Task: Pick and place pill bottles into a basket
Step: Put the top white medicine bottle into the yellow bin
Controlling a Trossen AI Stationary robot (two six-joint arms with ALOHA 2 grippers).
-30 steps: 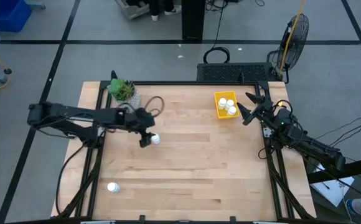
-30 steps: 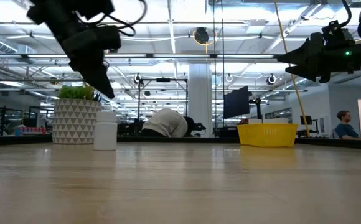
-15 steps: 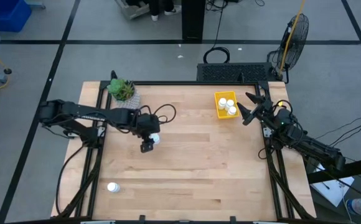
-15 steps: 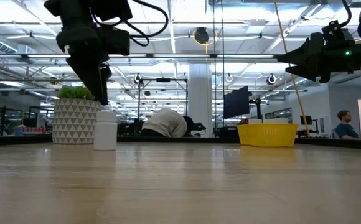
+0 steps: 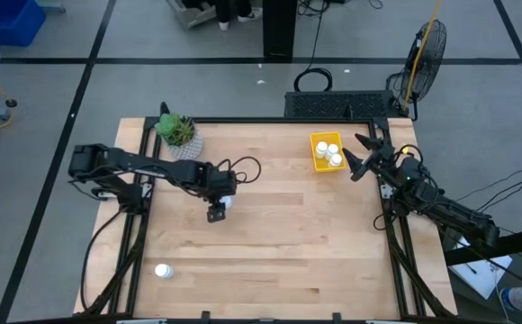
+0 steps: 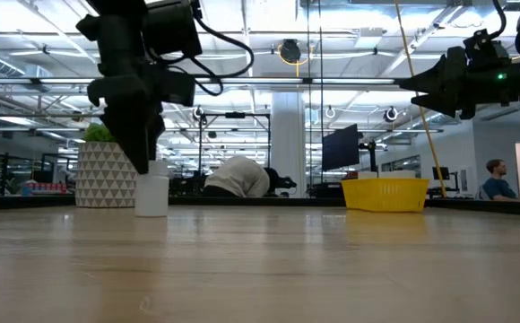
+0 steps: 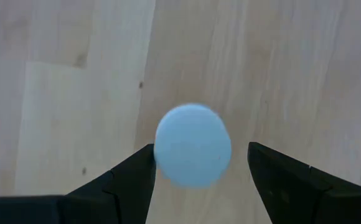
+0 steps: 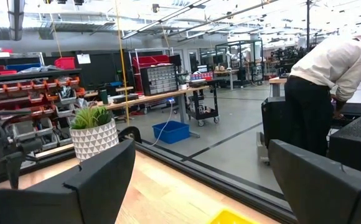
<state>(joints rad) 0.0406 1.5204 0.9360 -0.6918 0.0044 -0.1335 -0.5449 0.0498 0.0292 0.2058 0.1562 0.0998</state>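
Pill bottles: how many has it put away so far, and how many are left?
Done: three pill bottles lie in the yellow basket. In hand: the left gripper, open, is poised over an upright bottle mid-table, not gripping yet. Left: that one plus another bottle near the front-left corner. The right gripper waits beside the basket.

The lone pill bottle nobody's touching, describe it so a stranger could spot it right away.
Start at the light wooden table and go to the corner on the left arm's side, farthest from the shallow yellow plastic basket. There a small white cylindrical pill bottle sits alone. Unlike the bottle under the left claw, no arm is near it.
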